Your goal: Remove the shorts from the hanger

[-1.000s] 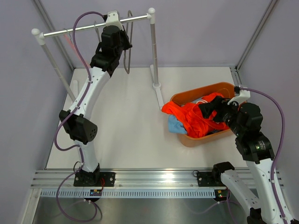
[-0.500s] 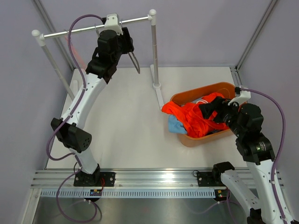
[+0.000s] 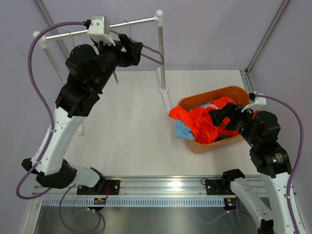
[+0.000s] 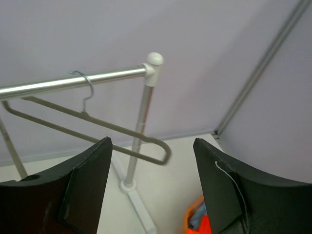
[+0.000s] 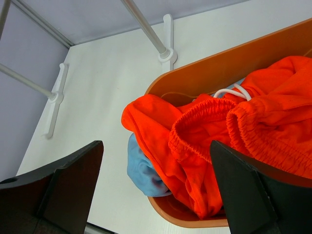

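Note:
A bare grey hanger (image 3: 147,53) (image 4: 112,129) hangs by its hook from the metal rail (image 3: 136,21) (image 4: 73,82); no fabric is on it. My left gripper (image 3: 138,50) (image 4: 151,141) stands open just short of the hanger, touching nothing. The bright orange shorts (image 3: 204,122) (image 5: 243,141) lie heaped in the orange basket (image 3: 229,91) (image 5: 234,53), spilling over its left rim. The light blue shorts (image 3: 183,130) (image 5: 144,168) peek out beneath them. My right gripper (image 3: 218,121) (image 5: 156,144) hovers open over the pile with nothing between its fingers.
The rack's right post (image 3: 160,48) (image 4: 141,117) and its white foot (image 3: 165,92) stand between the hanger and the basket. The left post (image 3: 51,58) rises at the table's far left. Frame uprights (image 3: 265,41) mark the back right corner.
My left gripper opened and drew back from the rail, leaving the hanger on it, swung to the right. My right gripper opened a little wider over the basket.

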